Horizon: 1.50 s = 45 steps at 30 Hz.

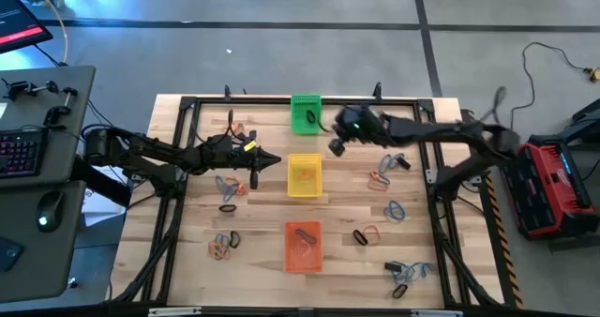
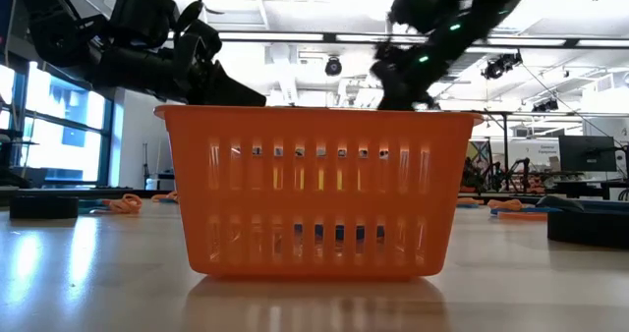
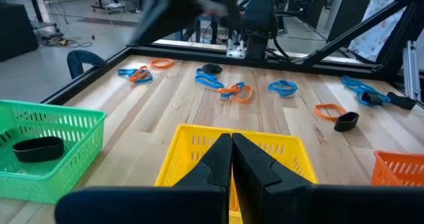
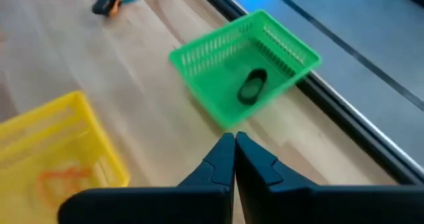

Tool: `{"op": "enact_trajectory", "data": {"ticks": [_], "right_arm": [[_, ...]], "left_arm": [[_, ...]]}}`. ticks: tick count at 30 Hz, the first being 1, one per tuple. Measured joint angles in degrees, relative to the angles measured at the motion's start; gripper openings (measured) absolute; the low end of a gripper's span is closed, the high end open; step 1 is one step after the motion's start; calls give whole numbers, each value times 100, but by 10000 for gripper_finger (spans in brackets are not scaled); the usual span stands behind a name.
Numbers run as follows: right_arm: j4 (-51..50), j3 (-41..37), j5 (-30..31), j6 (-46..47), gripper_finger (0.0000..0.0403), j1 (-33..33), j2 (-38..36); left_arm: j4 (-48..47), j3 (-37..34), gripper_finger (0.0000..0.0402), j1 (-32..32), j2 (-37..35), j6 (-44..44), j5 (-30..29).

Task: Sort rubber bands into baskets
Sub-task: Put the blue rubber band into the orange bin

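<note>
Right hand [image 1: 336, 146] fingers pressed together, nothing between them — it hangs over bare wood between the green basket [image 1: 305, 113] and the yellow basket [image 1: 304, 174], a little to the right of both. Its wrist view shows the fingertips [image 4: 234, 144] meeting above the surface, with one black rubber band [image 4: 252, 86] lying inside the green basket.

Left hand [image 1: 272, 159] also pinched shut and empty, tips at the yellow basket's left rim; from its own wrist camera the closed fingers [image 3: 231, 159] point over that basket's near wall. Orange band [image 4: 63, 177] rests in the yellow basket.

Orange basket [image 1: 303, 246] sits nearest the front edge, in line with the other two down the middle of the surface [image 1: 262, 228]; something thin lies in it, cannot tell what.

Loose bands — blue, orange, black — scattered both sides: a cluster left of the yellow basket [image 1: 230, 188], another near the front left [image 1: 224, 246], more on the right [image 1: 382, 178] and front right [image 1: 407, 274].
</note>
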Motion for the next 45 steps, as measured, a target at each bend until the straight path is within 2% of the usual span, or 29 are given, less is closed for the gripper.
{"op": "enact_trajectory", "data": {"ticks": [5,10,14,20,23,27,35,39,45], "right_arm": [[57,-798,329,397,0,575,-934],[78,-1293,705,732,0,1104,-1487],[80,-1470,828,914,0,1379,-1620],[40,-1478,1080,967,0,1638,-1620],[41,-1478,1176,967,0,1704,-1620],[75,-1478,1197,928,0,1743,-1620],[93,-1478,1195,862,0,1741,-1620],[100,-1478,1195,860,0,1741,-1620],[122,-1478,1195,860,0,1741,-1620]], "left_arm": [[2,0,2,-112,0,44,-17],[-287,32,2,-610,-20,457,-7],[-1479,291,2,-1090,-307,646,-39],[-3837,914,2,-1938,-953,625,-626],[-5051,1229,2,-2309,-1225,281,-678],[-6198,1565,2,-2778,-1439,-338,-956],[-7413,1706,10,-3396,-1468,-1706,-1424],[-8002,1706,28,-3570,-1462,-2306,-1436],[-8510,1705,63,-3716,-1460,-2720,-1626]]}}
